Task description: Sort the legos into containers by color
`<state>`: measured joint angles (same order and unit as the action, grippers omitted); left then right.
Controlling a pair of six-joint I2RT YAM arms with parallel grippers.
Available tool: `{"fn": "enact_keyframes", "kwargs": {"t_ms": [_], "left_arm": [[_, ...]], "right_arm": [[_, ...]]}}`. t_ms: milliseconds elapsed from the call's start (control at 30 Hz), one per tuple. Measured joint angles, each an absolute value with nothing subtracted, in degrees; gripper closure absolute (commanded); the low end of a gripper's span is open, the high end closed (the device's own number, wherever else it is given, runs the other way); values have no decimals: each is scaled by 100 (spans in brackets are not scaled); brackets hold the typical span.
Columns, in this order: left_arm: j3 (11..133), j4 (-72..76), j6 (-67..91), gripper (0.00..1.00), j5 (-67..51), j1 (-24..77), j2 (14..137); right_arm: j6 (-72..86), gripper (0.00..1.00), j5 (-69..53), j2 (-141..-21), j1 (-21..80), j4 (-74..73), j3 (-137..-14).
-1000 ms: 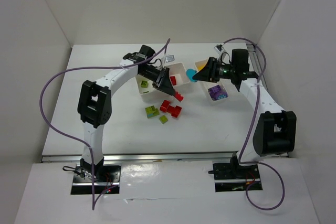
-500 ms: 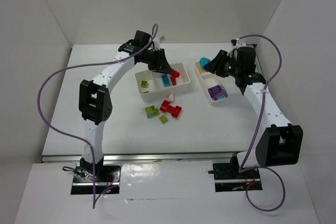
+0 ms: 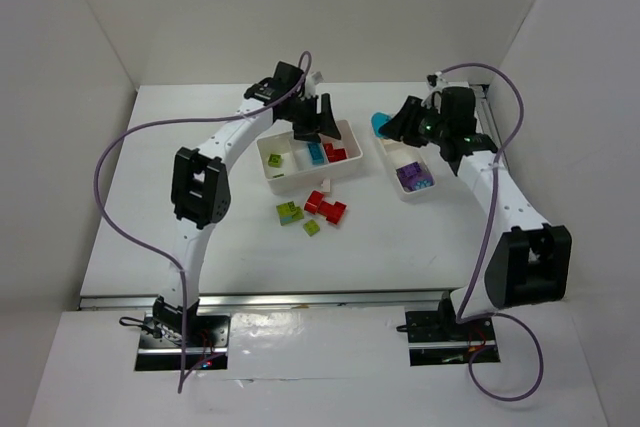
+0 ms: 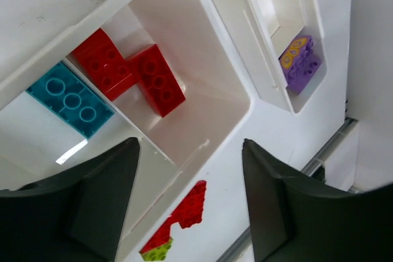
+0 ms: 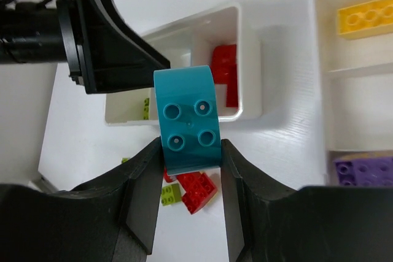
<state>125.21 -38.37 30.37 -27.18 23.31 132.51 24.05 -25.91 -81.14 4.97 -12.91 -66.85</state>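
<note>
Upper centre of the top view: our left end effector (image 3: 318,119) is hanging over the wider tray (image 3: 283,185), having just opened. Left wrist view, upper centre: two red bricks (image 4: 129,72) are lying in one compartment, but more red is still on the table. Right wrist view, centre: our right end effector (image 5: 191,145) is clamping a teal brick (image 5: 187,121).

yellow brick (image 5: 367,16) cut off at rt edge, purple brick (image 5: 367,171) likewise

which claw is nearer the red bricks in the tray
Left. The left claw hangs open above the red bricks; the right claw, gripping a teal brick, is off beside the tray.
</note>
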Motion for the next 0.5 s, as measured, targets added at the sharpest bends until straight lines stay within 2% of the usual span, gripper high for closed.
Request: {"fn": "enact_keyframes", "kwargs": {"t_ms": [33,67,167,300,500], "left_arm": [[12521,-3852,3035,30,-2700,2333,13205],[12503,-3857,3035,38,-2661,2335,13120],[12248,-3881,3048,42,-2456,2305,12626],[11566,-3907,3177,35,-2051,1984,11459],[10742,-3992,3352,17,-1232,1055,10121]], "right_arm": [[2355,100,-2591,-8211,591,-1308,-6751],[2294,100,-2602,-8326,720,-1337,-6827],[2110,100,-2637,-8687,1118,-1446,-7111],[1828,100,-2519,-9373,1732,-1732,-7859],[1704,98,-2128,-10269,2467,-1774,-8591]]}}
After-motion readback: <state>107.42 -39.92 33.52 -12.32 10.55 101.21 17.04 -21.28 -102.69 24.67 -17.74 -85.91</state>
